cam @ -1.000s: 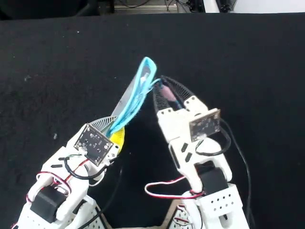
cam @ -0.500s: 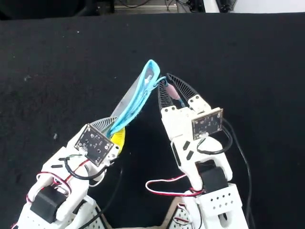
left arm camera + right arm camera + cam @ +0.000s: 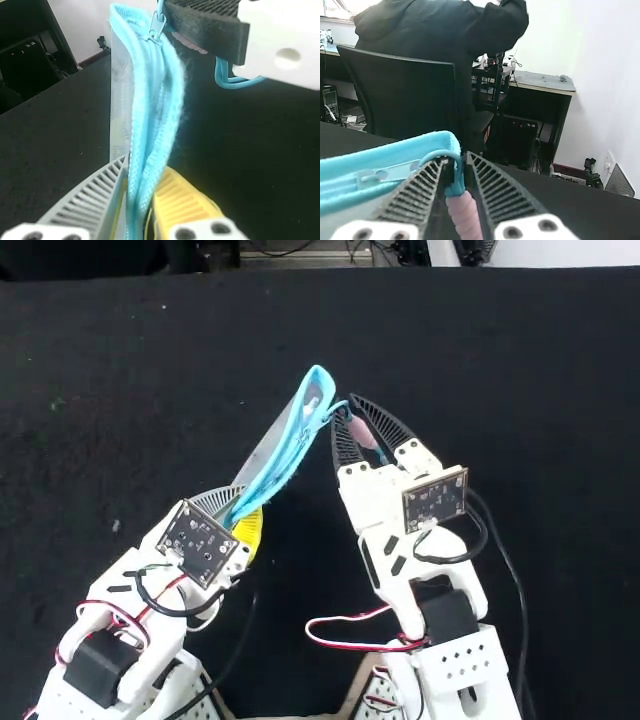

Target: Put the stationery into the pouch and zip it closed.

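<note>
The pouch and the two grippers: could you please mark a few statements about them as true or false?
1. The left gripper holds one end of the pouch. True.
2. The pouch lies flat on its side. False: it is held on edge, zipper side up.
3. The right gripper is shut on the pink pull tag. True.
4. The zipper slider sits beside the left gripper. False: it is at the far end, by the right gripper.

Overhead view, two close wrist views, pouch (image 3: 285, 450) common.
</note>
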Controlling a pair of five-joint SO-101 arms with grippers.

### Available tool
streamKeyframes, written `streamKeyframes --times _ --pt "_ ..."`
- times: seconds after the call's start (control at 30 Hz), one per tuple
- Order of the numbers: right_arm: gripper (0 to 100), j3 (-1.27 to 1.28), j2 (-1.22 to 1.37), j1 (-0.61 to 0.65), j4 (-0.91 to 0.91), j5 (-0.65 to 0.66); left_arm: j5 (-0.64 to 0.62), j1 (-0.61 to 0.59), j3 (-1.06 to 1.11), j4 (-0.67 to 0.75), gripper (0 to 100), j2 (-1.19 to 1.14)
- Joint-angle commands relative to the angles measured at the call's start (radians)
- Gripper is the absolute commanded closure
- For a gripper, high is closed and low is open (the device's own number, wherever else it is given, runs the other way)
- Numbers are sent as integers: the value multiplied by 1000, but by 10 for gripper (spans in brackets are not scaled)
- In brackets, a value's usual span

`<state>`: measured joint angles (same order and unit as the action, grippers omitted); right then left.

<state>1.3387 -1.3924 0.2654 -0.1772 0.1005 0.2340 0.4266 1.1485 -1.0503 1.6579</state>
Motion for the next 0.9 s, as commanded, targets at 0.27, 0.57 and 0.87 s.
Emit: streamKeyframes --times 0.27,0.57,0.87 --pt "988 30 5 -66 97 -3 3 7 5 -35 970 -11" --pt "988 22 5 -66 91 -3 3 7 5 -35 970 -11" --pt "988 8 5 -124 91 -5 3 7 7 -35 970 -11"
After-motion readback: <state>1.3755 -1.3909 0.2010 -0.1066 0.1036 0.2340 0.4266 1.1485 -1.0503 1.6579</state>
